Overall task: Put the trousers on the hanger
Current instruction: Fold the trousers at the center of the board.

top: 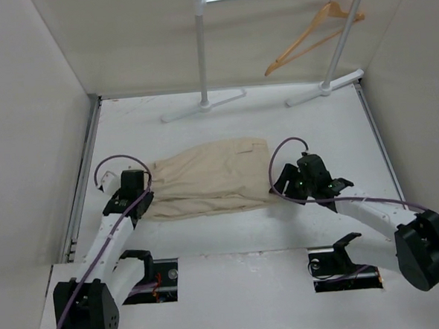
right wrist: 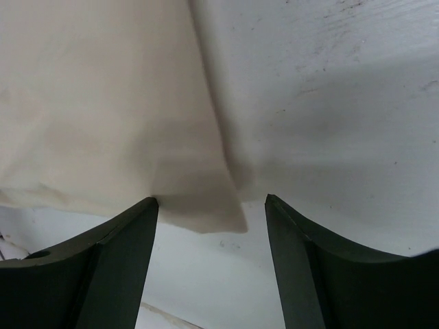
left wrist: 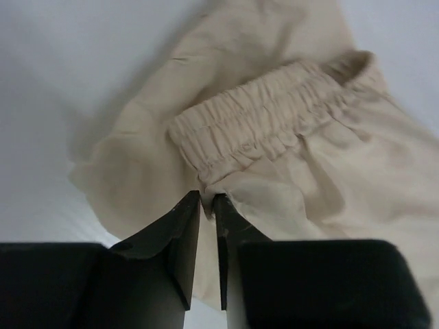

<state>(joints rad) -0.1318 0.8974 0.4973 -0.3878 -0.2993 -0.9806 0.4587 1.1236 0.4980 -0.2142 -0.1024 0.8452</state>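
The beige trousers (top: 205,179) lie folded and flat in the middle of the table. My left gripper (top: 148,187) is at their left end, shut on a pinch of cloth just below an elastic leg cuff; in the left wrist view the gripper (left wrist: 208,200) has the fabric between its tips. My right gripper (top: 277,185) is open at the trousers' right end. In the right wrist view the gripper (right wrist: 211,200) hovers over a cloth corner (right wrist: 212,212) lying between the fingers, not gripped. The wooden hanger (top: 312,36) hangs on the rail at the back right.
The white garment rail (top: 200,54) stands at the back, its feet (top: 201,106) resting on the table. White walls close in the left, right and back sides. Two cut-outs (top: 155,276) lie in the front ledge beside the arm bases.
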